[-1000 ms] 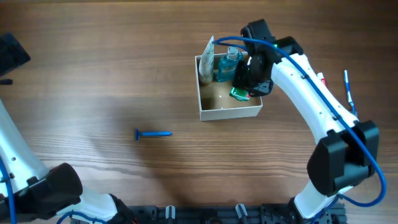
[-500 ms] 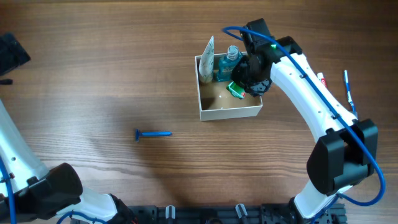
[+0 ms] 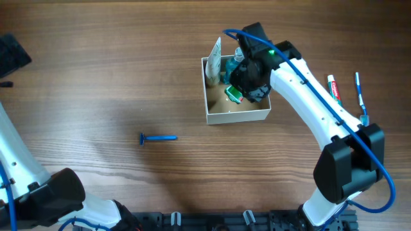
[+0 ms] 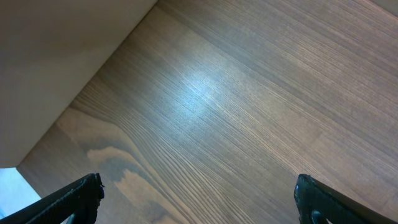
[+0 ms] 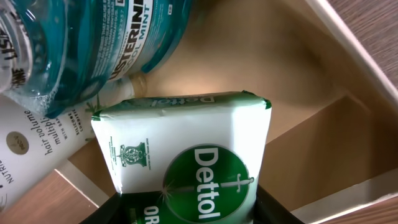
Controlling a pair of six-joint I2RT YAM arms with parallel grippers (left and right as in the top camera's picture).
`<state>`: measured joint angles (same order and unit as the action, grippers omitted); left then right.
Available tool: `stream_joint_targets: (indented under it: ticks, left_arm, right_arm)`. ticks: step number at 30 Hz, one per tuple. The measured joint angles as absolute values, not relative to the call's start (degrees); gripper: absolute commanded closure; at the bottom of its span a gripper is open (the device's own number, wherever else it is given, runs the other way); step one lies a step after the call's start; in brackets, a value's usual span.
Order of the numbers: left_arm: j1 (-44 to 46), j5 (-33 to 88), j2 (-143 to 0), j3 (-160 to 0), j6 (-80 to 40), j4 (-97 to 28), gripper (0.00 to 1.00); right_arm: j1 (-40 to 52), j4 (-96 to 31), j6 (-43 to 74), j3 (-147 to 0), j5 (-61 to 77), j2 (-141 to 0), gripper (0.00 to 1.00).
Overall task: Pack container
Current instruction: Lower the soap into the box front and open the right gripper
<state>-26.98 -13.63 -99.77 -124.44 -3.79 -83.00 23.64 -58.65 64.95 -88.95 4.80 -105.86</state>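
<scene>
The container (image 3: 237, 117), a square white box with a tan inside (image 5: 298, 124), stands right of the table's middle. My right gripper (image 3: 236, 93) (image 5: 186, 208) hangs over its middle, shut on a green and white Dettol soap pack (image 3: 232, 95) (image 5: 186, 155). A teal mouthwash bottle (image 3: 228, 68) (image 5: 93, 43) and a white tube (image 3: 214, 59) (image 5: 31, 149) lean at the box's back left corner. In the left wrist view my left gripper (image 4: 199, 199) stands open over bare wood, with nothing between its fingers.
A blue razor (image 3: 157, 138) lies on the table left of the box. A toothpaste tube (image 3: 333, 86) and a blue toothbrush (image 3: 359, 96) lie at the right, beside the right arm. The left arm's dark body (image 3: 13, 58) sits at the far left edge.
My right gripper has carried the soap pack leftward from the box's right side to its middle. The left arm has not moved.
</scene>
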Motion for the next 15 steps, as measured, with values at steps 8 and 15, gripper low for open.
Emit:
stream_joint_targets:
  ticks: [8, 15]
  left_arm:
    - [-26.98, -13.63, -99.77, -124.44, -3.79, -83.00, 0.00]
    - [-26.98, -13.63, -99.77, -124.44, -3.81, -83.00, 0.00]
  right_arm:
    - [23.59, -55.18, 69.89, -86.85, 3.62, -105.86, 0.51]
    - [23.59, -50.78, 73.41, -83.90, 3.53, -105.86, 0.42]
